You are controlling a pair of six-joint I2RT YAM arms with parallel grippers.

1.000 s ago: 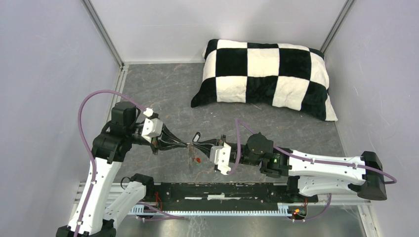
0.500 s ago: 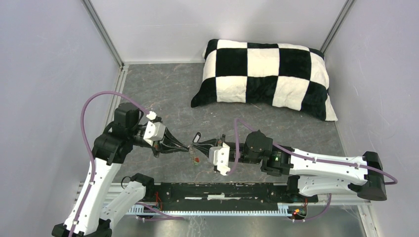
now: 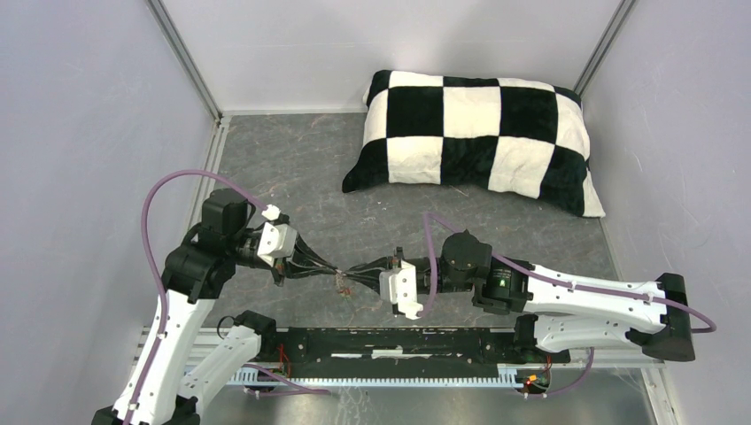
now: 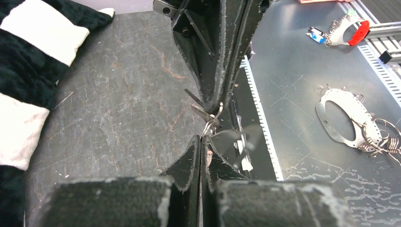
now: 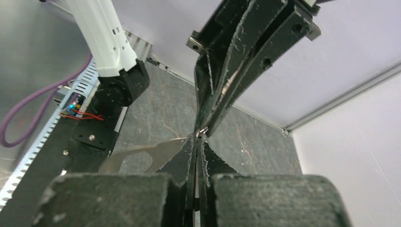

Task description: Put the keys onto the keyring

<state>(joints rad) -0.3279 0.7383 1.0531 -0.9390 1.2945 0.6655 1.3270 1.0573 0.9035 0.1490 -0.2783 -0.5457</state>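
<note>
We hold left claw (image 3: 333, 271) and right claw (image 3: 356, 274) pinched shut, tip to tip above the surface (image 3: 301, 168), likely steadying the keyring (image 5: 163, 148) between them for threading.

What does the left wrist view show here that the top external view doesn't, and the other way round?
Only the left wrist view: a flat metal fob with rings and a red-and-white item, lying on a metal sheet. Only the top external view: both arms whole, with their purple cables, and the entire checked pillow. Both: the left hand and right hand shut, tips meeting over the dark table, with small metal pieces between them.
</note>
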